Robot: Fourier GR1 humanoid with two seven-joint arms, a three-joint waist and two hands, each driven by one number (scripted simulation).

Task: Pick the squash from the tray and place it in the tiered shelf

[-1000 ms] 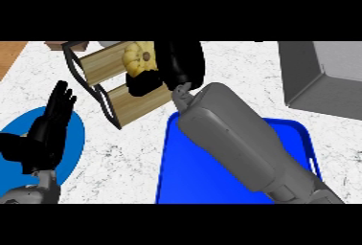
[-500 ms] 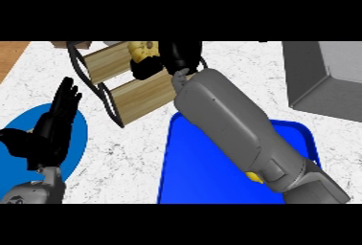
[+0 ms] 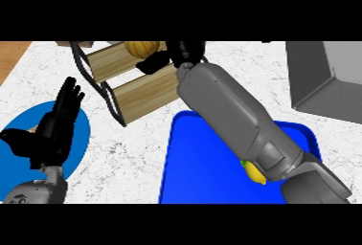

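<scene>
The squash (image 3: 140, 48) sits at the top of the tiered shelf (image 3: 134, 79), on its upper wooden board, with the right hand (image 3: 170, 55) just beside it; whether those dark fingers are curled round it or spread cannot be told. The blue tray (image 3: 212, 162) lies below, under the right forearm. The left hand (image 3: 56, 127) rests open over a blue plate (image 3: 81, 139). The likely risk: pulling back could nudge the squash off the board, since the hand is so close.

Right hand (image 3: 172, 56) extended forward, fingers curled; left hand (image 3: 55, 125) open, upright.
</scene>
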